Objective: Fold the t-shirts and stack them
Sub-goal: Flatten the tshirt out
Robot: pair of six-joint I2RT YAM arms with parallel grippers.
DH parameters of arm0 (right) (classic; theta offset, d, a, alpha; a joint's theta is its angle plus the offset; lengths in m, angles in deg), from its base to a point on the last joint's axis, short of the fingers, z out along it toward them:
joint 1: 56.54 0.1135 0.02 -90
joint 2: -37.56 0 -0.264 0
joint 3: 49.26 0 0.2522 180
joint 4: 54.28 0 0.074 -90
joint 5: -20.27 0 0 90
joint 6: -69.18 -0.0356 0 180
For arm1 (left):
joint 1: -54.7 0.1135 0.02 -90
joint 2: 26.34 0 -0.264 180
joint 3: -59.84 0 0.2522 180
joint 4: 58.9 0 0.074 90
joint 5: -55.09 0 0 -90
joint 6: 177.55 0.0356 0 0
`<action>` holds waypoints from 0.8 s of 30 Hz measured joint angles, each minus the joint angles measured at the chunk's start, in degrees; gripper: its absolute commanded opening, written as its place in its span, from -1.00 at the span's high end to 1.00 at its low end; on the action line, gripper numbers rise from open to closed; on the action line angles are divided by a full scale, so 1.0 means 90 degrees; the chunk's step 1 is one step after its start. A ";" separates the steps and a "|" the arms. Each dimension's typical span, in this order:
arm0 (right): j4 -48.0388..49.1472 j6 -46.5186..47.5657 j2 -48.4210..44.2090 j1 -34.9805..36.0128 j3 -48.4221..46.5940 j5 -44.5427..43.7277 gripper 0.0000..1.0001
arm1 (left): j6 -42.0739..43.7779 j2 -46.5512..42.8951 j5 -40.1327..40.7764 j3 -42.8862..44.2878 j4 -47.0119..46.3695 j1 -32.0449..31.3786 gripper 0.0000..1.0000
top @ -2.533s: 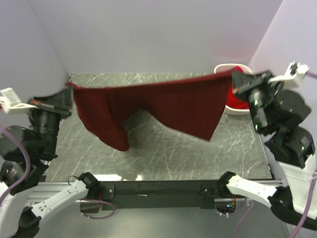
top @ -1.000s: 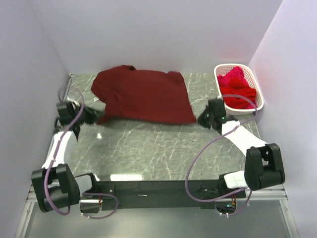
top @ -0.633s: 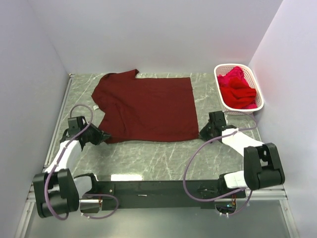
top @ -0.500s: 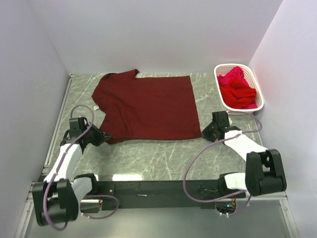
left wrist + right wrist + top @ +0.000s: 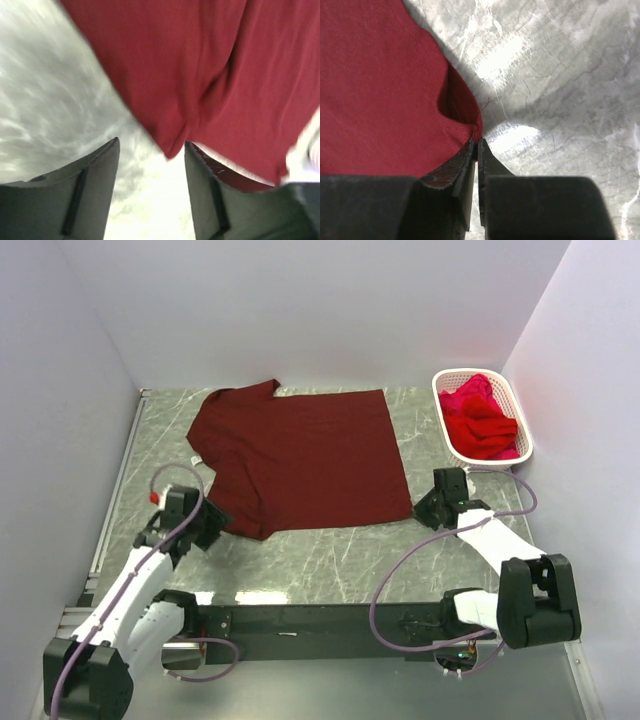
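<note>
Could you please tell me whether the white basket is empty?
No, crumpled bright red shirts fill the white basket.

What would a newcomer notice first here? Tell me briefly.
The dark maroon t-shirt spread flat across the middle of the marble table dominates. At its near corners sit the two grippers: the left gripper open at one corner, the right gripper pinched on the other. A white basket of bright red shirts stands at the far right.
</note>
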 measured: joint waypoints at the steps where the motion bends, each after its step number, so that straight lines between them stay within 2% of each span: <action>1: -0.0012 0.0019 -0.0049 0.0000 0.0017 -0.0012 0.64 | 0.0005 0.0053 0.0352 0.0243 0.0172 -0.0007 -0.25; 3: -0.0036 0.0058 -0.0189 0.0000 0.0032 -0.0046 0.55 | 0.0044 0.0262 0.1090 0.0821 0.0418 -0.0005 -0.26; 7: -0.0070 0.0206 -0.0491 0.0046 0.0034 -0.0141 0.37 | 0.0090 0.1061 0.2346 0.1887 0.0695 0.0024 -0.08; 10: -0.0238 0.0342 -0.0741 0.0221 -0.0024 -0.0333 0.29 | 0.0126 0.1787 0.2863 0.2212 0.0797 0.0068 -0.06; 14: -0.0576 0.0595 -0.1039 0.0901 -0.0386 -0.0733 0.28 | 0.0080 0.2538 0.3024 0.2203 0.1022 0.0102 -0.08; 18: -0.0614 0.0840 -0.1044 0.1800 -0.0993 -0.0954 0.28 | -0.0284 0.2684 0.3019 0.1790 0.1039 0.0107 -0.16; 24: -0.0398 0.1032 -0.0447 0.2693 -0.1467 -0.1005 0.28 | -0.0797 0.2909 0.2873 0.1190 0.0614 0.0109 -0.14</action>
